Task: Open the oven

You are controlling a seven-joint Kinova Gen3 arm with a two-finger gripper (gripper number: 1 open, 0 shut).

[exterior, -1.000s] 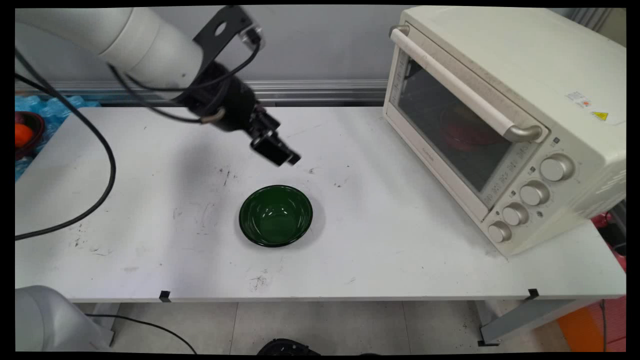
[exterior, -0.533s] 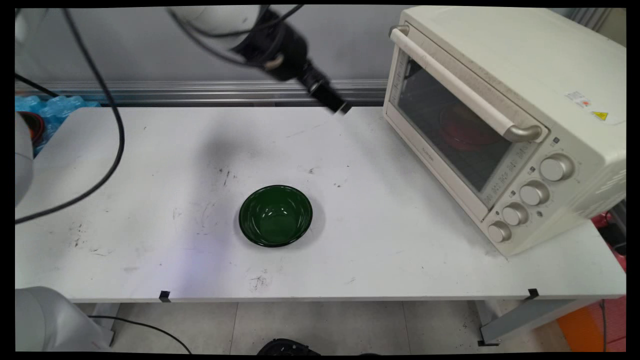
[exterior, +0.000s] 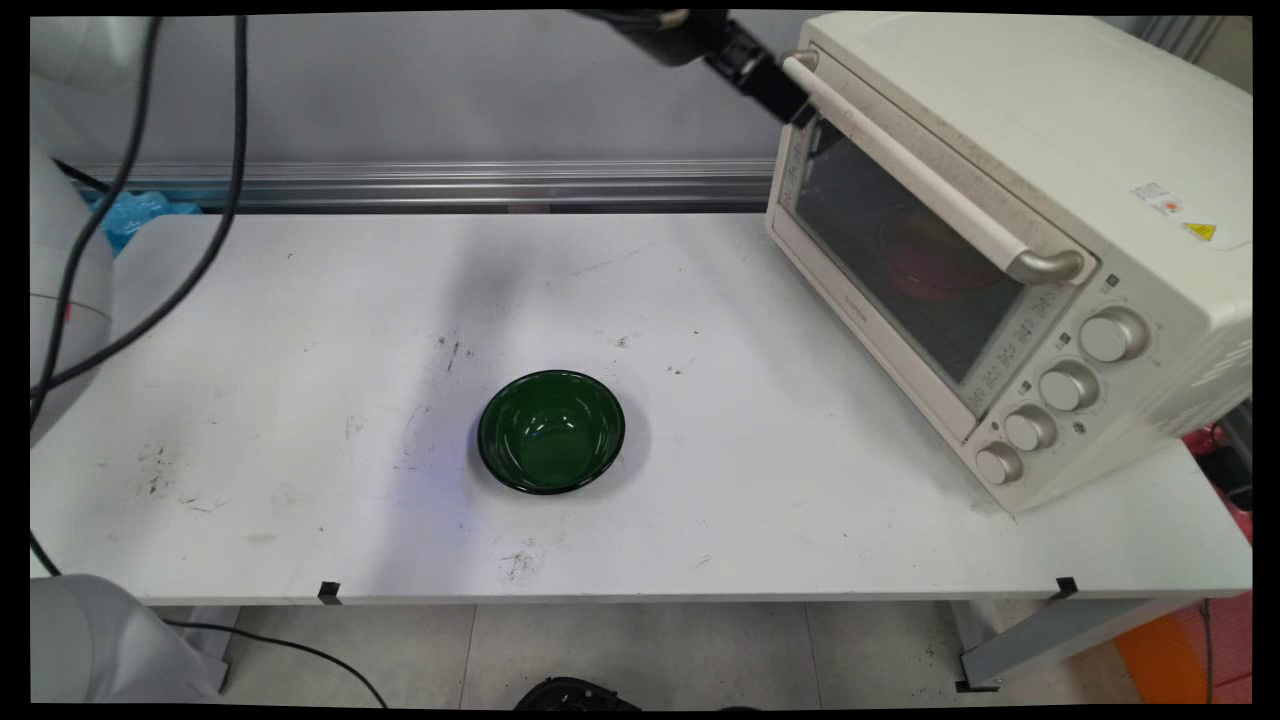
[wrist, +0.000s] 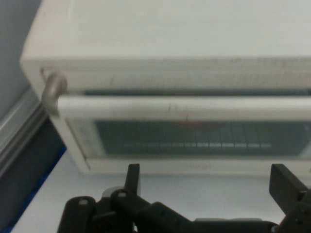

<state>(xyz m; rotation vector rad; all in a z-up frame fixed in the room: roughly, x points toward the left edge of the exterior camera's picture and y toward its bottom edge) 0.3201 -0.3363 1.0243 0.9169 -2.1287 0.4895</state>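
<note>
claw [wrist: 206,179] spread wide; one oven [exterior: 1010,230]; one bowl [exterior: 551,430]

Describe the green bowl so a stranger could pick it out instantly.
Start at the big cream toaster oven on the white table, on the picture's right. Left of it and nearer the front edge sits the bowl, alone on bare tabletop. It is round, dark glossy green and empty.
</note>
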